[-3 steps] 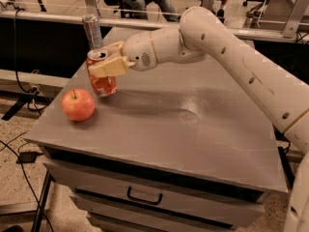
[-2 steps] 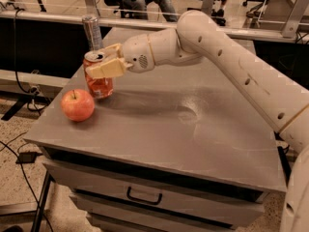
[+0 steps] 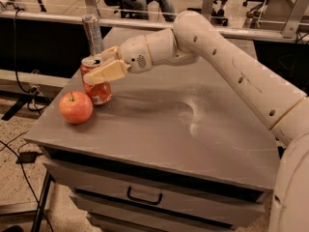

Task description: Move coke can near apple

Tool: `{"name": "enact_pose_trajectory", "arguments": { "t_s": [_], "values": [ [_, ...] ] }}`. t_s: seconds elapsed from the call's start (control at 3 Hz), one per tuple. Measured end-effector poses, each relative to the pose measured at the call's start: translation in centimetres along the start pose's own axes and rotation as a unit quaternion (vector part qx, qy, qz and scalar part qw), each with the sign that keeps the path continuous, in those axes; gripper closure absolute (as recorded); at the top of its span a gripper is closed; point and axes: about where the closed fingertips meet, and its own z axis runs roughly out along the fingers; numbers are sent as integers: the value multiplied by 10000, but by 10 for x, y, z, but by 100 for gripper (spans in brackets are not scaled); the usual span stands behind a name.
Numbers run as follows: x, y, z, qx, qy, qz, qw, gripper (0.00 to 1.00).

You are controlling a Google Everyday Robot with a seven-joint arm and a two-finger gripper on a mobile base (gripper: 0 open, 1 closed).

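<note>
The coke can, red with a silver top, stands near the left edge of the grey table. My gripper is opening around the can's upper part, one finger across its front and one behind, with the white arm reaching in from the right. The red-orange apple rests on the table just left of and in front of the can, close beside it; I cannot tell whether they touch.
A tall slim silver can stands behind the coke can near the table's back left corner. The table has drawers below with a dark handle. Cables lie on the floor at the left, and railings and chairs stand behind the table.
My gripper has carried the coke can slightly left and down, closer to the apple. The apple has shifted slightly left, and the silver can has not moved.
</note>
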Motion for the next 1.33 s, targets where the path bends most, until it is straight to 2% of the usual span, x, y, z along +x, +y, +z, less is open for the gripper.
{"name": "enact_pose_trajectory", "arguments": {
  "t_s": [0.33, 0.67, 1.0, 1.33],
  "values": [
    [1, -2, -2, -48, 101, -42, 9999, 0],
    [-3, -4, -14, 3, 197, -249, 9995, 0],
    [-16, -2, -50, 246, 416, -724, 9962, 0],
    [-22, -6, -98, 789, 547, -972, 9906, 0]
  ]
}}
